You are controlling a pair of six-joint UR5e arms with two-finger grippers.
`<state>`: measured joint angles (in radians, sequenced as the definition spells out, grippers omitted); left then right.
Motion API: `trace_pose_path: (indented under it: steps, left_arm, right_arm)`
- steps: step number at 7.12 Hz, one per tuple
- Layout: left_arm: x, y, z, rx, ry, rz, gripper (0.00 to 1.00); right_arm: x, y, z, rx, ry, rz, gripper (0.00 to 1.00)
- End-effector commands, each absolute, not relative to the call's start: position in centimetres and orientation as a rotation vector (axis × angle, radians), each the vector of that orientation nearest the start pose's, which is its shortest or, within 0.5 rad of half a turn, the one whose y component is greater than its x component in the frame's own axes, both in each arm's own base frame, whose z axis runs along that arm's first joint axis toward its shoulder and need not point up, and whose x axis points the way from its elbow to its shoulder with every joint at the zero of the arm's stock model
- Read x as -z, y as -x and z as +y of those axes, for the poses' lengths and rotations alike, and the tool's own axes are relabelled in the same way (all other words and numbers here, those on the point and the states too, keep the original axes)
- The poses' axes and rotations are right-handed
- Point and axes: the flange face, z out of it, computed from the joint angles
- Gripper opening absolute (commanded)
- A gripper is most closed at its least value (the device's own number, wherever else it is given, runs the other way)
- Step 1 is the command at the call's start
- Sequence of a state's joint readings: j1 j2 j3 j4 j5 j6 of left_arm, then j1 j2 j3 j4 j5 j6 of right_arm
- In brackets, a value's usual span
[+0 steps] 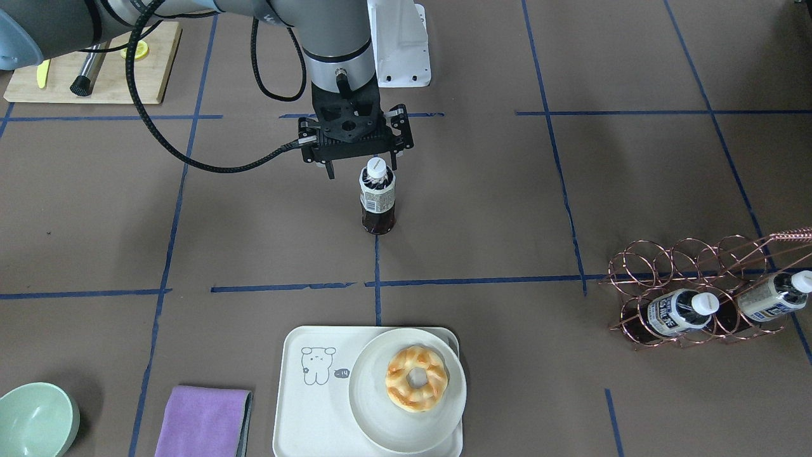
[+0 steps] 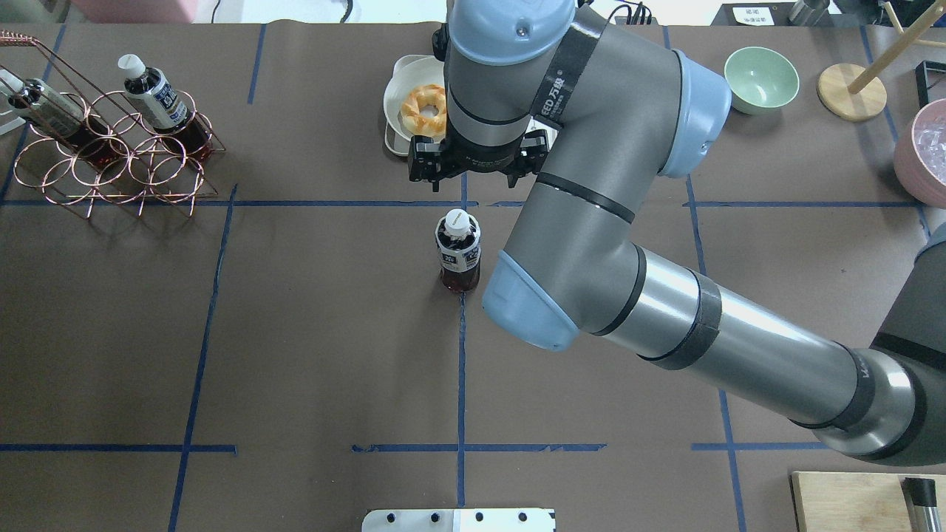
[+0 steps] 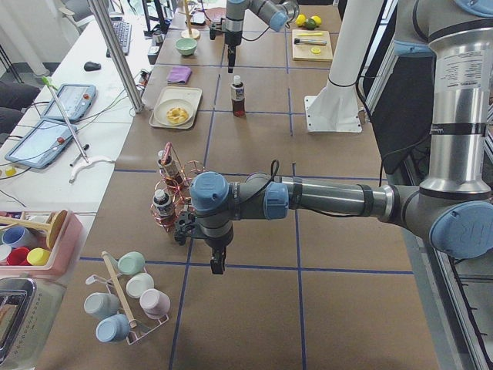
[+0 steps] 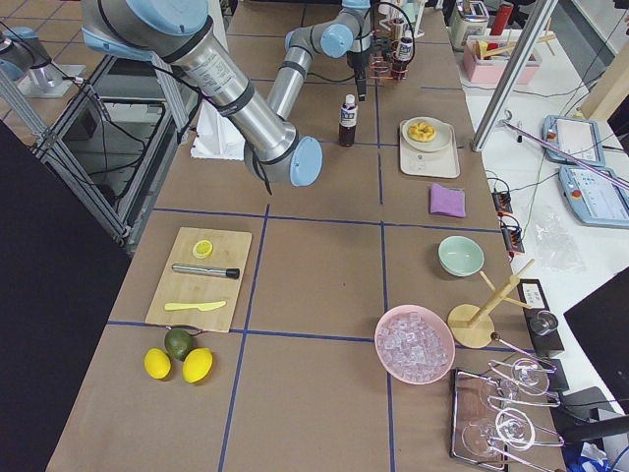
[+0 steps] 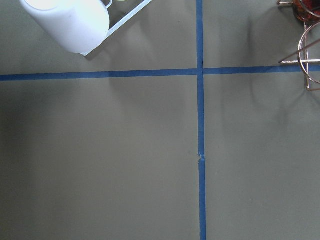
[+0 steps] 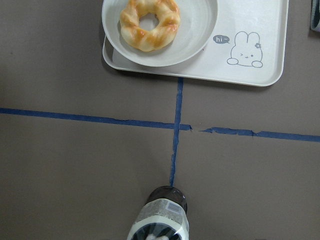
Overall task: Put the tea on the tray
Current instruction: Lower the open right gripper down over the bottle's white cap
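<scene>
The tea bottle [image 1: 377, 198] stands upright on the brown table near the middle; it also shows in the overhead view [image 2: 459, 251] and at the bottom of the right wrist view [image 6: 160, 222]. My right gripper [image 1: 360, 169] hovers just above its white cap, open and empty, not touching it. The off-white tray [image 1: 301, 412] with the drawn rabbit lies at the table's operator edge, also in the right wrist view [image 6: 260, 30]. My left gripper [image 3: 218, 266] shows only in the exterior left view, near the copper rack; it is open.
A white plate [image 1: 374, 412] with a doughnut [image 1: 415, 377] fills the tray's one half. Two more tea bottles [image 1: 682, 311] lie in a copper rack [image 1: 634, 266]. A purple cloth [image 1: 203, 422], a green bowl [image 1: 35, 422] and a wooden board [image 1: 95, 63] are nearby.
</scene>
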<state>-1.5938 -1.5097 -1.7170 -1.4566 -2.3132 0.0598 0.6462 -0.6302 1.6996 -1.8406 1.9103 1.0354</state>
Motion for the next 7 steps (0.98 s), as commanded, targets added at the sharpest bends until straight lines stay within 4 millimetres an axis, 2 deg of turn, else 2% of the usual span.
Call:
trace_pose_path:
  steps: [1,2,4,7]
  left_arm:
    - [-63.0,7.7,-46.1,-0.025,-0.002,0.743,1.00]
    - [-63.1,7.6,-46.0,-0.023,0.000,0.745,1.00]
    - [-63.2,7.7,-46.0,-0.023,0.001,0.743,1.00]
    - [-63.2,7.6,-46.0,-0.025,0.003,0.745,1.00]
  right_arm:
    - [-6.7,49.1,-47.3,0.046,-0.174,-0.805,0.98]
    - [-7.1,50.2,-46.9,0.054,-0.176,-0.787,0.97]
    - [-6.6,52.7,-47.4,0.061,-0.155,-0.761,0.96]
    - [-6.8,52.7,-47.5,0.062,-0.153,-0.757,0.92]
